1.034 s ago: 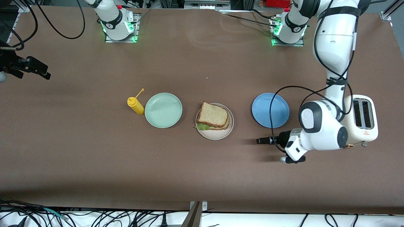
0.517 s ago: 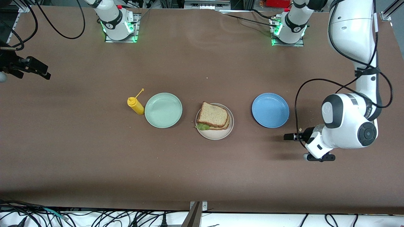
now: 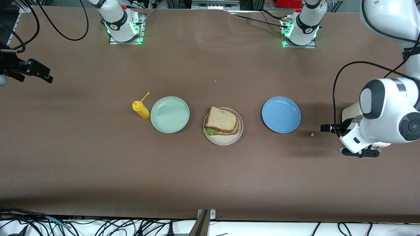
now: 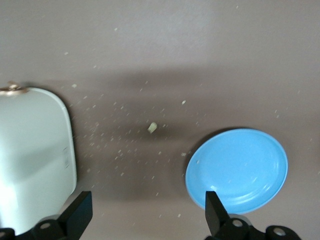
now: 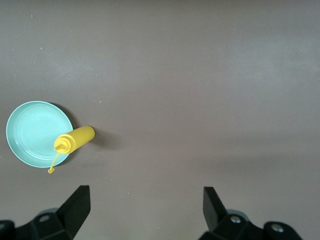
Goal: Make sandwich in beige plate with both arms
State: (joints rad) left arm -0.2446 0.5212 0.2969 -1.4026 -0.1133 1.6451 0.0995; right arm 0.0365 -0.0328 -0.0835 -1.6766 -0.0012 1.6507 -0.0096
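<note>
Two grippers are hanging with jaws spread wide and nothing in them. The left gripper (image 4: 145, 217) is hovering over bare table at the left arm's end, with a cream toaster (image 4: 31, 160) of smooth rounded plastic beside one finger and a glossy round blue plate (image 3: 281, 114) beside the other; scattered crumbs (image 4: 152, 127) are lying on the matte brown table (image 3: 210, 183) out past its fingertips. The right gripper (image 5: 145, 210) is hovering over bare table at the right arm's end, well apart from a smooth mint-green plate (image 3: 170, 114) and a yellow squeeze bottle (image 3: 141, 109) standing just beside it. Between the two coloured plates, well away from both sets of jaws, the sandwich (image 3: 221, 121) is resting on the beige plate (image 3: 225, 140), its grainy brown slices stacked and crinkly green lettuce poking out at one corner.
</note>
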